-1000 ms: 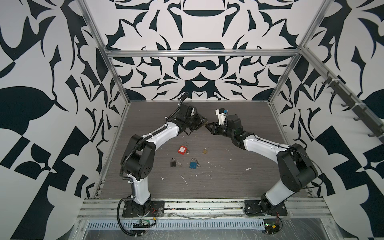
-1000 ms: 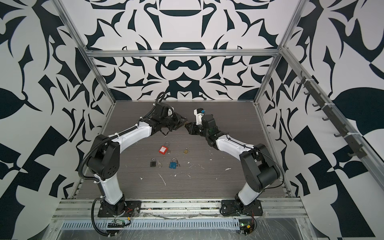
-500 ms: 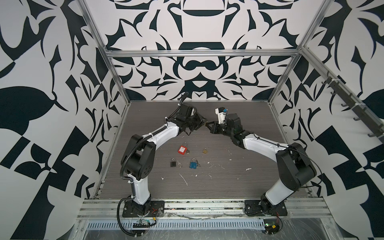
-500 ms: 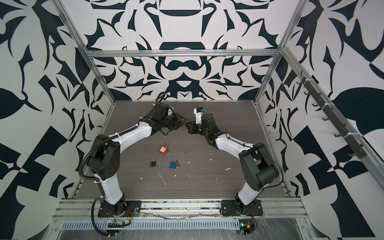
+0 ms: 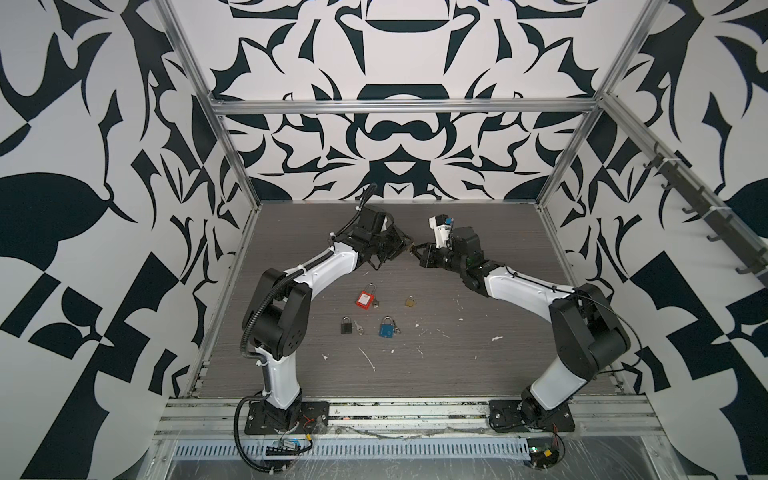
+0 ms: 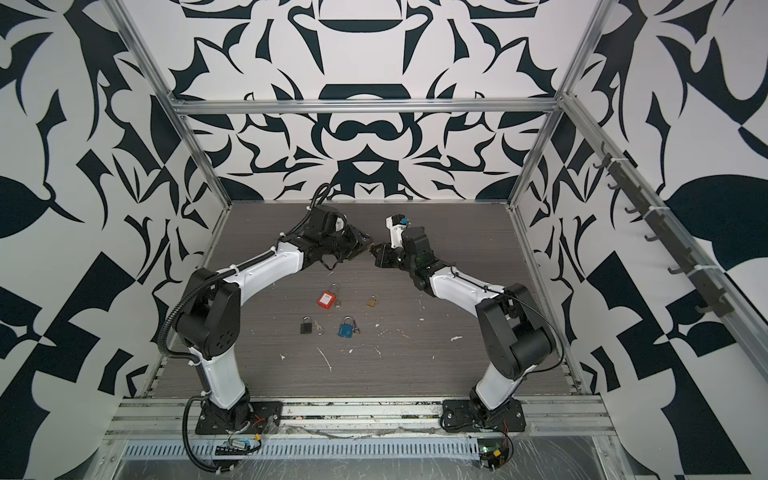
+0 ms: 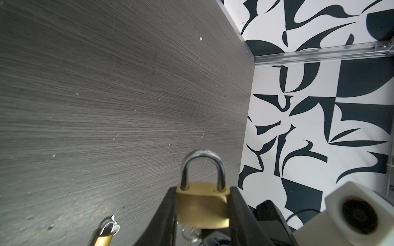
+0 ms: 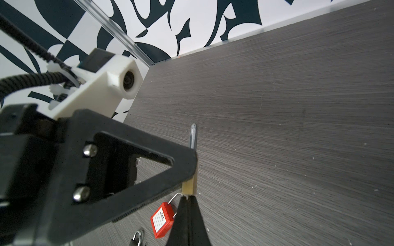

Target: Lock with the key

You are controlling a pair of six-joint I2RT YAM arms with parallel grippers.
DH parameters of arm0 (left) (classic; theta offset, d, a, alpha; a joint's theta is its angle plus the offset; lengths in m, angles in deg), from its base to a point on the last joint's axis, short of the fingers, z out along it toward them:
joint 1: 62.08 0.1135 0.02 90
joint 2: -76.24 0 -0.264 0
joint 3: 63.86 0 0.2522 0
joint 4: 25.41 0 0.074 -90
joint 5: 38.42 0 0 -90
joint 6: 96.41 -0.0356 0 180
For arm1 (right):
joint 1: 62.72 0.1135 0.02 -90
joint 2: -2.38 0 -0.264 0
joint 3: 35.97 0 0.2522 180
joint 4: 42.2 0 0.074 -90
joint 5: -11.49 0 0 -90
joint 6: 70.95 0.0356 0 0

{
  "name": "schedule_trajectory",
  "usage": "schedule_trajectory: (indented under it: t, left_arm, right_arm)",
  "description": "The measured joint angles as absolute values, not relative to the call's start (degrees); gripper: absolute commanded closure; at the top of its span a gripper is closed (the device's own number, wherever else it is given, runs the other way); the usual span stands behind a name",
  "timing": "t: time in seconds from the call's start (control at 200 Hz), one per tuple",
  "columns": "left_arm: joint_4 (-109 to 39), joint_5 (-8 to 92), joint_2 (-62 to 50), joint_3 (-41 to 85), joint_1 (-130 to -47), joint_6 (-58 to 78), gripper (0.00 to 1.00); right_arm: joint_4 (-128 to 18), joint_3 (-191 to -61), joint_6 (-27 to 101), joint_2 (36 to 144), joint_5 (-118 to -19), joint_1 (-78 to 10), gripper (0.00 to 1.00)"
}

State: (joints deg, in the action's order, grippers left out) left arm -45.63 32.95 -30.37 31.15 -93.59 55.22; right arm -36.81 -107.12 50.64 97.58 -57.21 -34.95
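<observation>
Now | left gripper [image 7: 202,192] clamps brass padlock [image 7: 200,209] | right gripper [image 8: 188,199] pinched closed — tips at padlock's base

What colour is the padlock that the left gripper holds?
The padlock has a brass-gold body and a silver shackle; the left wrist view shows it best.

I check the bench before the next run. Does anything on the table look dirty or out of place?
Yes. Small white scraps lie scattered on the dark table, mostly around and to the right of the blue padlock. They look like litter, not part of the work.
</observation>
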Motion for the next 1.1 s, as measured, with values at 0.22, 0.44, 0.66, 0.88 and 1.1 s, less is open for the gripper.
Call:
schedule_trajectory:
  t: [0.22,0.44,0.66,0.88,1.1]
  left_arm:
    - [-56.01,34.06,-31.61,38.45,-93.63,49.06,1.0]
    - [-59.77,35.74,-31.63,40.4,-94.13,45.54,1.0]
    - [-61.41,35.96,-31.63,40.42,-94.13,44.38,1.0]
    - [-63.53,34.15,-31.61,40.42,-93.76,44.64,1.0]
    - [-60.25,38.13,-31.42,40.42,-85.67,46.32,1.0]
  right_arm:
    - [-36.94,-107.12,46.14,96.68,-58.0,-34.69,1.0]
    - [-39.71,-107.12,44.3,95.02,-61.41,-33.73,1.0]
    - [-40.39,-106.68,44.04,94.98,-60.99,-33.07,1.0]
    - [-38.18,-101.39,43.63,91.63,-61.19,-32.04,1.0]
    - [-39.47,-89.09,44.19,85.51,-59.18,-28.48,1.0]
